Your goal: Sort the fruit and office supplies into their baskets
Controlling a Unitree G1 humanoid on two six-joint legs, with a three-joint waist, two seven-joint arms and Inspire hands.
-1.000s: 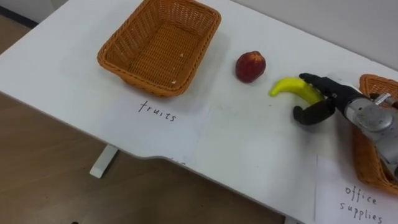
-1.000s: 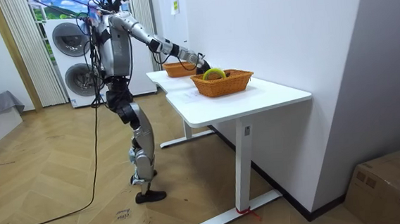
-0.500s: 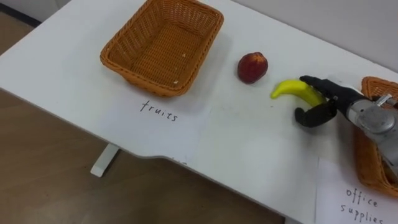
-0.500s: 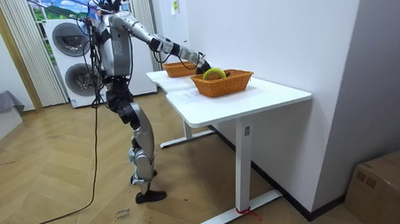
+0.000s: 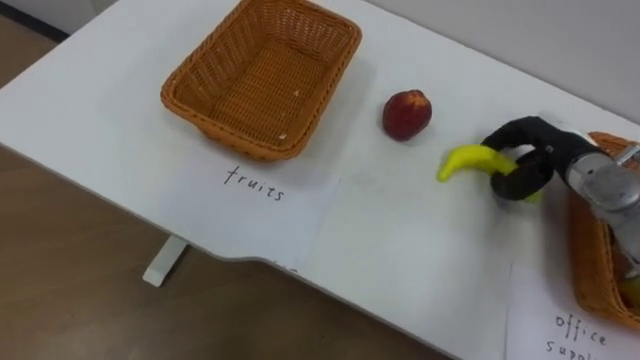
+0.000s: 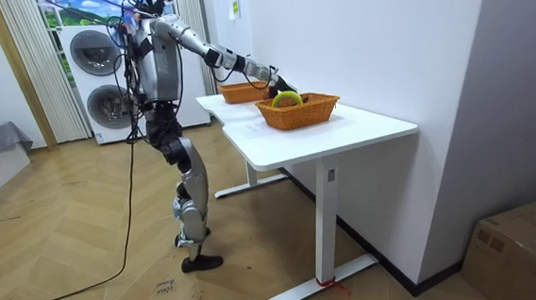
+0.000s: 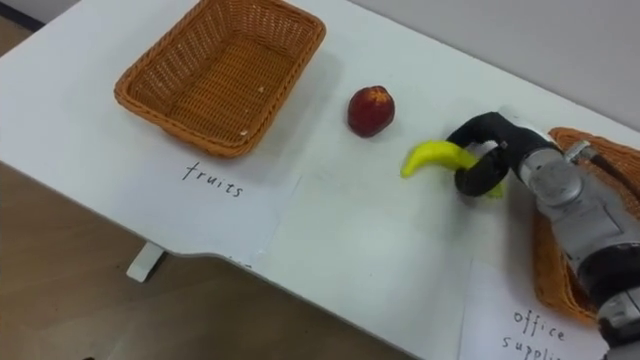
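Note:
A yellow banana [image 5: 468, 160] lies right of the table's middle, its free end pointing left. My right hand [image 5: 538, 143] is closing on its right end, fingers over the top and thumb underneath. A red peach [image 5: 406, 113] rests on the table just left of and behind the banana. The empty wicker fruit basket [image 5: 200, 95] stands at the far left above a paper label [image 5: 255, 184] reading fruits. The office supplies basket [image 5: 592, 262] sits at the right edge under my forearm. In the room view I stand at the table's long front side with my right arm stretched over it.
A second paper label [image 5: 578, 330] lies in front of the right basket. In the room view a yellow-green item [image 6: 287, 98] lies in the nearer basket [image 6: 299, 113]. The white table's front edge [image 5: 250, 255] runs close below the labels.
My right hand has gone from open beside the banana to curled around its right end. The banana has shifted slightly.

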